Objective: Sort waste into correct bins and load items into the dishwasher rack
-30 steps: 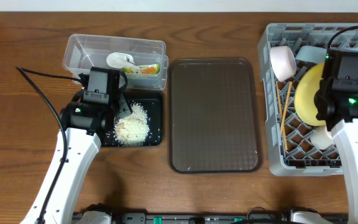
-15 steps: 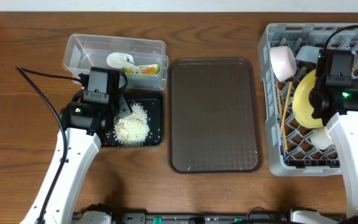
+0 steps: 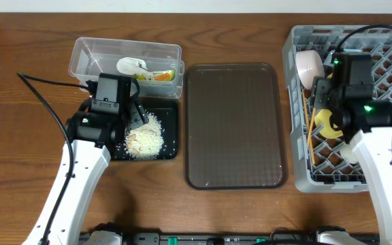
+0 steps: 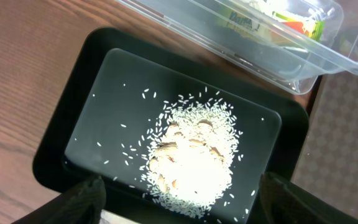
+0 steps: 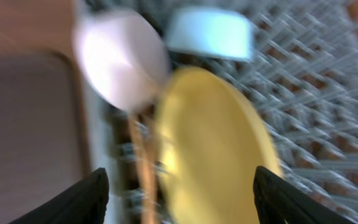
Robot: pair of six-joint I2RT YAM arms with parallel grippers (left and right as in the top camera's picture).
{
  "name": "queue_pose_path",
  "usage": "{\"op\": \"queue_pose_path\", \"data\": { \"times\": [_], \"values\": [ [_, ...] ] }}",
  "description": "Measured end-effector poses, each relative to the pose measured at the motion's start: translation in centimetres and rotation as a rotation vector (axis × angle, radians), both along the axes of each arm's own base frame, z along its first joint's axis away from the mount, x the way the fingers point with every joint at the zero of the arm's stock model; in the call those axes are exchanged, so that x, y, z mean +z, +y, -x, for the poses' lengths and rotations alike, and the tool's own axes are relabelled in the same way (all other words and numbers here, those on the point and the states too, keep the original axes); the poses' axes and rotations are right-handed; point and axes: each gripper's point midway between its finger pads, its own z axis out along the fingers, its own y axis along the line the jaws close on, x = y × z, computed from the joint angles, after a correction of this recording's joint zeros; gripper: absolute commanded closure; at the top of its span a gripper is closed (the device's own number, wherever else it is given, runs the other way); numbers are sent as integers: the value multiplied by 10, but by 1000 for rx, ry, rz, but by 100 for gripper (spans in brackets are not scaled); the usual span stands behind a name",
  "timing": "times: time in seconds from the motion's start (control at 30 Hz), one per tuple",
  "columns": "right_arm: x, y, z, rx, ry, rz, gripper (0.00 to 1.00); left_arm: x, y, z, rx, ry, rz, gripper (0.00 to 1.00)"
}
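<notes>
My left gripper (image 3: 136,117) hangs open above the black tray (image 3: 171,116), its fingers (image 4: 82,200) wide apart over the heap of rice (image 4: 194,155). Behind the tray, the clear tub (image 3: 87,51) holds the printed wrapper (image 3: 160,76) and the white scrap (image 3: 131,66). My right gripper (image 3: 328,103) is open over the grey dishwasher rack (image 3: 298,173), above the yellow plate (image 5: 210,137), which leans among the pegs. The right wrist view is blurred. The pinkish-white bowl (image 3: 309,68), light blue bowl (image 5: 210,34), chopsticks (image 3: 312,136) and white cup (image 3: 352,151) are in the rack.
The large brown serving tray (image 3: 233,126) lies between the black tray and the rack. The clear tub's wall (image 4: 272,59) stands close behind the black tray. A black cable (image 3: 43,102) loops left of my left arm.
My right gripper has opened and swung left and back across the rack, now covering most of the yellow plate. My left arm has stayed over the rice.
</notes>
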Motion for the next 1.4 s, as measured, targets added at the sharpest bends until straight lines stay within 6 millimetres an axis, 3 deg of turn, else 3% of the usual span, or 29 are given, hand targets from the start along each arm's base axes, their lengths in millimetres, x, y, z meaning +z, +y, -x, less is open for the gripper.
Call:
{"op": "queue_pose_path", "data": {
  "times": [0.07, 0.17, 0.37, 0.5, 0.7, 0.77, 0.83, 1.1, 1.4],
  "values": [
    [17, 14, -2, 63, -71, -86, 26, 0, 0, 0, -1, 0, 0, 10],
    [27, 30, 3, 152, -90, -147, 23, 0, 0, 0, -4, -1, -1, 9],
    [3, 50, 24, 240, 40, -227, 21, -1, -11, 0, -125, 15, 1, 13],
    [-18, 51, 35, 199, 98, -272, 17, -12, -12, 21, -175, 115, 2, 17],
    [-45, 51, 62, 165, 128, -304, 1, -15, -12, 42, -199, 141, 4, 20],
    [-42, 51, 71, 177, 74, -301, 1, -8, -13, 50, -210, 85, 11, 20],
    [-34, 51, 81, 192, -14, -295, 1, 4, -18, 56, -231, -19, 20, 7],
    [-7, 46, 123, 211, -245, -269, 1, 35, -18, 77, -240, -275, 43, 5],
    [-26, 44, 146, 197, -162, -272, 1, 40, -17, 79, -239, -299, 45, 5]
  ]
}}
